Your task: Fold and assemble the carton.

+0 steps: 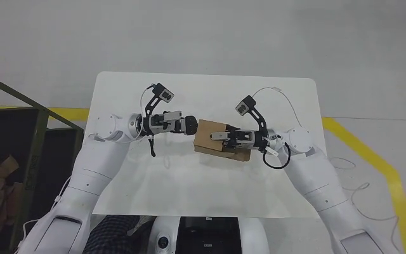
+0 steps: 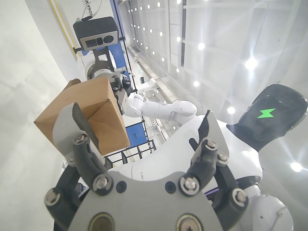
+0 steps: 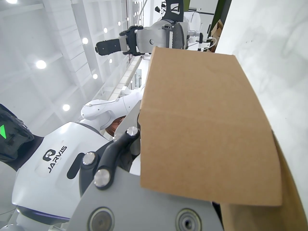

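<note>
A brown carton (image 1: pixel 219 140) is held up over the middle of the white table (image 1: pixel 127 184), its near end folded shut with flaps (image 2: pixel 101 111). My left gripper (image 1: pixel 188 125) is at the carton's left end and stands open (image 2: pixel 142 123); one of its fingers (image 2: pixel 78 118) is against the folded end, the other is in free air. My right gripper (image 1: pixel 223 136) holds the carton from the right end. One finger (image 3: pixel 127 131) lies along a carton panel (image 3: pixel 204 126); the other is hidden behind the cardboard.
A green-framed bin (image 1: pixel 19 146) with cardboard scraps stands off the table's left side. Yellow floor lines run beside the table on both sides. Bare table surface lies in front of and behind the carton.
</note>
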`<control>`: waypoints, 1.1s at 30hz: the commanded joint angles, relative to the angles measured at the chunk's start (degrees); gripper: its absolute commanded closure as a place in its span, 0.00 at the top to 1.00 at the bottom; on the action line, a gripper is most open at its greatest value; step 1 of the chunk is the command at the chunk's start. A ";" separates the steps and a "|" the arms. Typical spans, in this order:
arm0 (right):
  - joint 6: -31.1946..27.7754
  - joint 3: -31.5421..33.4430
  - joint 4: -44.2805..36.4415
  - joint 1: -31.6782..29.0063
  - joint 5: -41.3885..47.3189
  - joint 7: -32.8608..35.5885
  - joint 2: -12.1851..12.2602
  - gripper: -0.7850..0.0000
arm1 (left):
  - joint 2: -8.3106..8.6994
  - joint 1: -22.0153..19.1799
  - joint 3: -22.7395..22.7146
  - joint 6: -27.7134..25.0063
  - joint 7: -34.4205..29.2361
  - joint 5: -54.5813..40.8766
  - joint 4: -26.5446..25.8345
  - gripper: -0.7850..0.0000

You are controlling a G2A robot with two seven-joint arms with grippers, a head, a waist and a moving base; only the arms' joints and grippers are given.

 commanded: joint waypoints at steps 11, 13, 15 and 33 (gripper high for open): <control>0.27 0.26 -0.49 -0.09 -2.03 -0.67 0.10 0.00 | 0.79 2.32 -2.78 -8.77 7.16 12.36 -3.76 1.00; 0.29 0.26 -0.54 -0.13 -2.07 -0.70 0.10 0.00 | 0.94 2.77 -3.45 -10.97 8.36 14.52 -4.48 1.00; 0.29 0.27 -0.57 -0.13 -2.23 -0.71 0.10 0.00 | 1.12 3.40 -4.37 -13.72 10.32 17.48 -5.23 1.00; 0.94 0.84 -1.00 0.04 -3.22 2.34 0.48 0.00 | 2.27 5.71 -7.39 -20.78 22.94 41.71 -8.74 1.00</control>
